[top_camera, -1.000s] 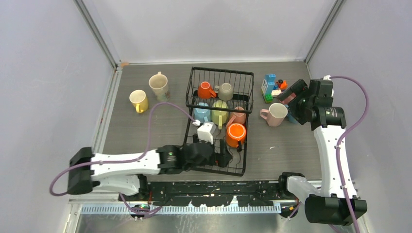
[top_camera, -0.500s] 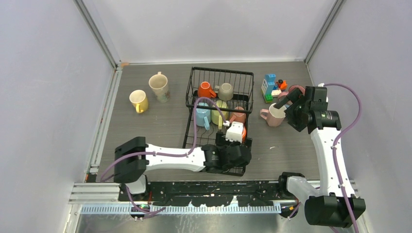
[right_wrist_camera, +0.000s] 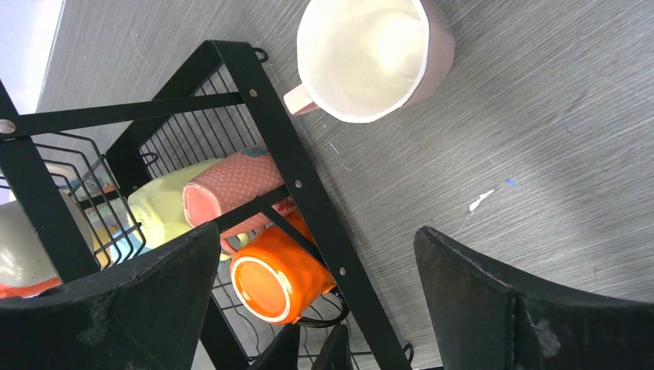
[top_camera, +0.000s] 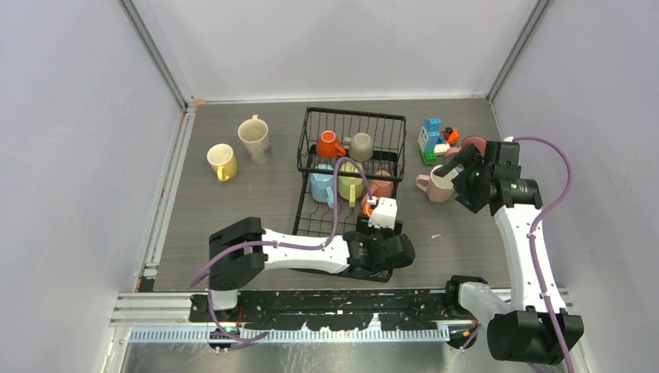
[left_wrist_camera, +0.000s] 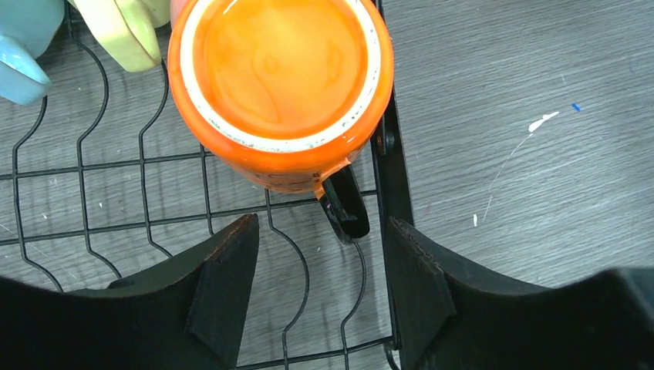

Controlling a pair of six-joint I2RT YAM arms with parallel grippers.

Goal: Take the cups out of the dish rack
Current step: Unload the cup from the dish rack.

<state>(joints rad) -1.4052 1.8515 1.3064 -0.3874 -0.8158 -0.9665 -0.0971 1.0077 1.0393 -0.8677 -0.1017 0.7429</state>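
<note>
**Orange cup** (left_wrist_camera: 281, 77): stands mouth down, base uppermost, on the wavy-wire tray at the near right corner of the dish rack (left_wrist_camera: 392, 181). Its handle (left_wrist_camera: 344, 206) points toward the rack's near end, close against the right side rail.

**Left gripper** (left_wrist_camera: 320, 254): poised over that corner. The fingers (left_wrist_camera: 224, 293) are partly spread, one on either side of the handle, and touch neither the handle nor the cup. Nothing is gripped.

**Step in hand, as I judge it:** the approach to take this cup by its handle.

**Next move:**
- Pinch squarely on the handle alone.
- Lift straight up until the rim clears the wires and rail.
- Carry the cup to the table (left_wrist_camera: 524, 116) outside the rack.

The rail lies just at the right finger's inner edge, so catching wire along with the handle looks like the risk.

**Deeper in the rack:** a pale green cup (top_camera: 350, 180), a light blue cup (top_camera: 321, 185) and a pink dotted cup (right_wrist_camera: 231, 189) lie on the tray. A second orange cup (top_camera: 329, 144) and a grey-beige cup (top_camera: 360, 146) sit in the far basket.

**Outside the rack:** a pink cup (right_wrist_camera: 370, 46) stands upright just to the right. A yellow cup (top_camera: 221, 161) and a cream cup (top_camera: 254, 137) stand well to the left.

**Right gripper** (right_wrist_camera: 316, 231): jaws wide and empty, hanging over the table just right of the rack, near the pink cup.
</note>
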